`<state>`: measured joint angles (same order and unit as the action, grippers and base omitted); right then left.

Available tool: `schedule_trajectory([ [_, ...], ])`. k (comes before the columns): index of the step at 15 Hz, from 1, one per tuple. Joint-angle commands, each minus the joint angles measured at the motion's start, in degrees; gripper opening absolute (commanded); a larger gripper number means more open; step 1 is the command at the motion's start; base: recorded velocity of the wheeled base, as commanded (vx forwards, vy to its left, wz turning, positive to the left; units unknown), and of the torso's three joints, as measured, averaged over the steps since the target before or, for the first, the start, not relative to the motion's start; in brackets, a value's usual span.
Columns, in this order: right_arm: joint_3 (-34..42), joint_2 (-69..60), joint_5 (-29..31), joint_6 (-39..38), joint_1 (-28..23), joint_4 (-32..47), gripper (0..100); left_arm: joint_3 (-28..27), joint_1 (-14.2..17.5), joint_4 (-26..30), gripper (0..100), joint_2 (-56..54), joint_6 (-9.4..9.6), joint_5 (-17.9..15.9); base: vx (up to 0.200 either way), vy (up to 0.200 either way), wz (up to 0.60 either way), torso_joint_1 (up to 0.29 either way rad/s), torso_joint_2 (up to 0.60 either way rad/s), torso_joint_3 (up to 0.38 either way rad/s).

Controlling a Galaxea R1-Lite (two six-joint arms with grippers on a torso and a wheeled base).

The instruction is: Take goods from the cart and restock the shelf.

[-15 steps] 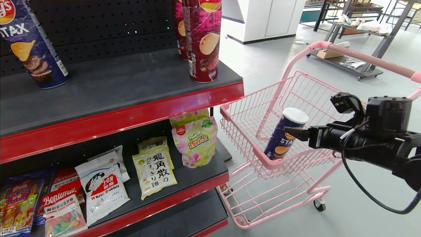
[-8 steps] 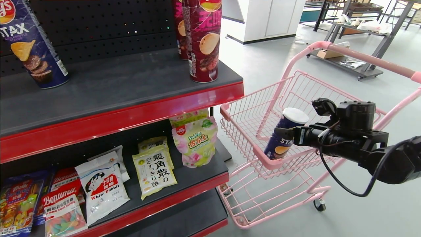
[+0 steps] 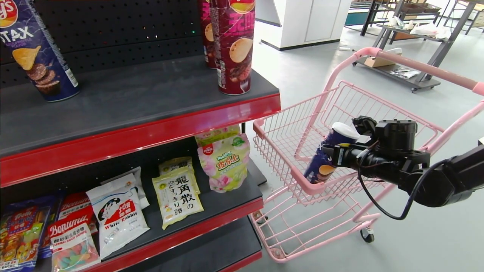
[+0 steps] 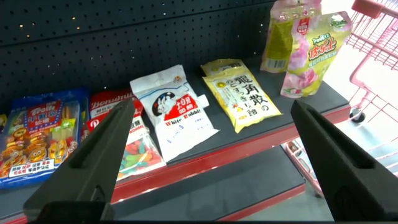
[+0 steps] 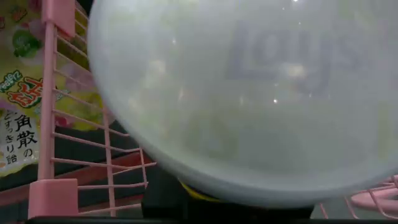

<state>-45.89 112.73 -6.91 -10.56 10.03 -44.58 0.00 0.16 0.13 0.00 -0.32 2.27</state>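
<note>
A blue chip can (image 3: 320, 170) with a white lid stands tilted in the pink cart (image 3: 302, 184), leaning toward the right arm. My right gripper (image 3: 328, 153) is at the can's upper half, just below the lid. That lid (image 5: 249, 93) sits very close in the right wrist view, with cart wire (image 5: 56, 112) beside it. The upper shelf (image 3: 132, 94) holds a matching blue can (image 3: 38, 56) on the left and red cans (image 3: 232, 45) on the right. My left gripper (image 4: 211, 109) is open and holds nothing, facing the lower shelf (image 4: 249, 146).
Snack bags lie on the lower shelf, among them a white bag (image 3: 119, 215), a yellow bag (image 3: 177, 196) and a pink-green pouch (image 3: 227, 162). The cart stands close to the shelf's right end. Open grey floor (image 3: 416, 245) lies around the cart; tables stand far behind.
My right arm has moved left into the cart, right up to the blue can. The can has tipped a little further, its lid still leaning toward the arm.
</note>
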Motion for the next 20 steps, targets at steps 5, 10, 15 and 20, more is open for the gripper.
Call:
schedule_trajectory([
  [5,-14.93,-12.79,0.67,1.59,-1.68,10.57,0,0.00,0.02,0.04,100,0.09,-0.03,0.02,0.000,0.000,0.00,0.000,0.00,0.000],
  [10,-19.15,-43.38,0.06,3.70,9.04,48.80,0,0.00,0.02,0.04,100,0.09,-0.03,0.02,0.000,0.000,0.00,0.000,0.00,0.000],
  [15,-3.07,-55.16,-0.47,9.41,20.20,53.02,0,0.00,0.02,0.04,100,0.09,-0.12,0.02,0.000,0.000,0.00,0.000,0.00,0.000],
  [20,-1.05,-50.76,-3.28,10.12,20.11,50.65,0,0.00,0.02,0.04,100,0.09,-0.03,0.02,0.000,0.000,0.00,0.000,0.00,0.000],
])
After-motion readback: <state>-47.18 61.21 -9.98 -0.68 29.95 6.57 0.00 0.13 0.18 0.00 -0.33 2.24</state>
